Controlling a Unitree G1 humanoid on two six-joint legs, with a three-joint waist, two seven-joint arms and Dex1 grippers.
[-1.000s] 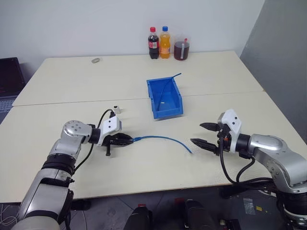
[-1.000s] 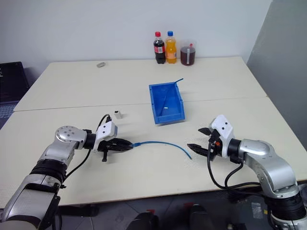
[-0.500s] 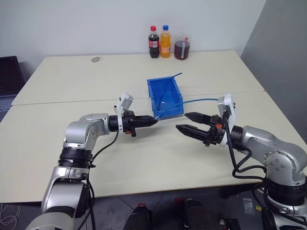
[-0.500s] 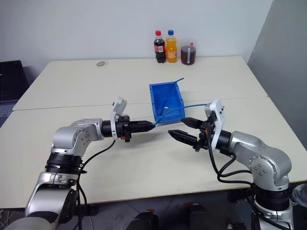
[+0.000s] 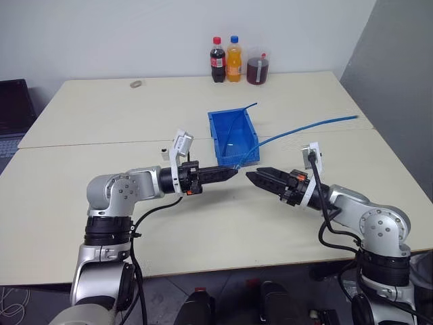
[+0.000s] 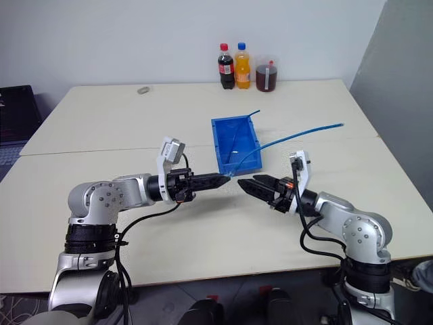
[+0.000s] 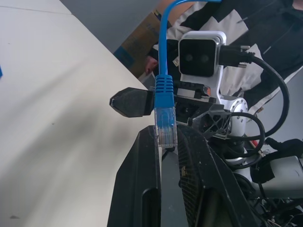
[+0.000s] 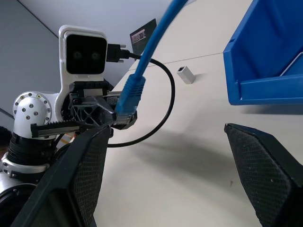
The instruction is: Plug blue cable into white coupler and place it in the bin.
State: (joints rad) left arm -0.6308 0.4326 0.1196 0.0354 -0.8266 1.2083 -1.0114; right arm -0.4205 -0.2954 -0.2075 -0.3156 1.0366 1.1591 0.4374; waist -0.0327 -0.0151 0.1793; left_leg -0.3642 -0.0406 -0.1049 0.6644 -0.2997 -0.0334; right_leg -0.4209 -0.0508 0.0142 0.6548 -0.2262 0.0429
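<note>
1. The left gripper is clamped on the plug end of the blue cable. In the left wrist view the clear plug stands upright, pinched between the two black fingers, with the blue boot just above them.

2. From that grip the cable rises and runs away to the robot's right, passing above the right arm, with its far end in the air over the right part of the table.

3. The right gripper holds nothing; its jaws stand wide apart, as the right wrist view shows, with the held plug and the left gripper between and beyond its fingers.

4. The two grippers point at each other, tips close but apart, above the near half of the table, just in front of the bin.

5. The white coupler lies on the table behind the left gripper, to the left of the bin, touched by neither gripper.

6. The bin sits upright near the table's middle, its low front toward the robot. Something thin and pale lies inside it; I cannot tell what.

7. Two bottles and a jar of dark liquid stand at the far edge, and a small grey object lies far left.
</note>
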